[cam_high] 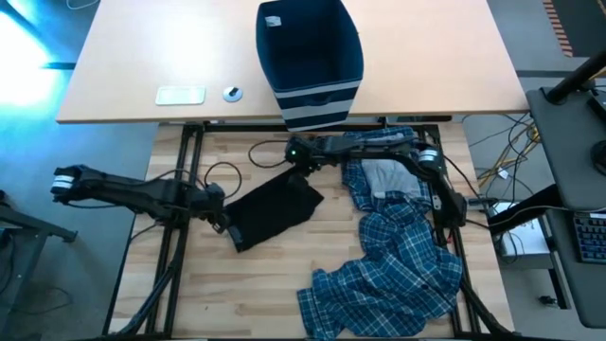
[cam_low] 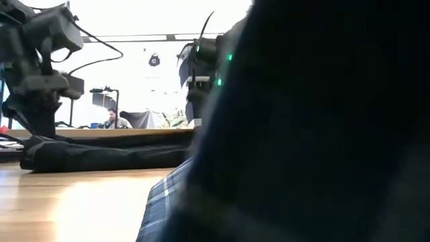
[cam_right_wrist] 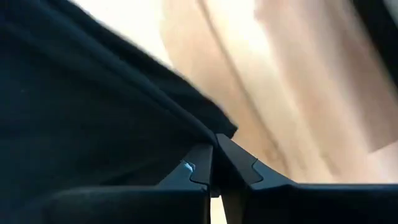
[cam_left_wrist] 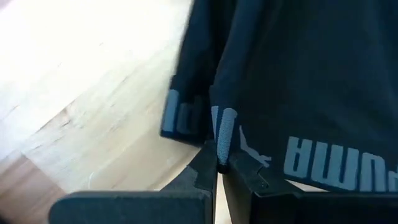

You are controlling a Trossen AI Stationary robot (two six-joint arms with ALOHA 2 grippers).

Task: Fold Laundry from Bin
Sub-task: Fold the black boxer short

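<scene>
Table: you have a pale slatted wooden work table (cam_high: 284, 275) in front of you, butted against a tan desk (cam_high: 142, 57) on the far side.
Plaid heap: blue-and-white plaid cloth garments (cam_high: 398, 265) lie crumpled across your right half of the table, running to the near edge; a grey piece (cam_high: 383, 176) shows among them at the far end. In the low view this heap fills most of the frame.
Bin: the soft-sided navy fabric bin with pale stripes round its lower half (cam_high: 312, 62) stands on the tan desk, its near side at the edge beside the work table. You can see into it from above; it looks dark inside.
Black piece: a small black cloth garment with grey lettering (cam_high: 275, 210) lies mostly flat, mid-table, between the two arms, just beside the plaid heap.
Left gripper (cam_high: 223, 224): its fingers are pinched on the far-left corner of the black garment; the left wrist view shows the hem clamped between them.
Right gripper (cam_high: 305, 161): fingers closed on the far-right corner of the same black garment, low over the table.
Small items: a pale flat rectangular object (cam_high: 180, 95) and a small round object (cam_high: 232, 93) sit on the desk, left of the bin.
</scene>
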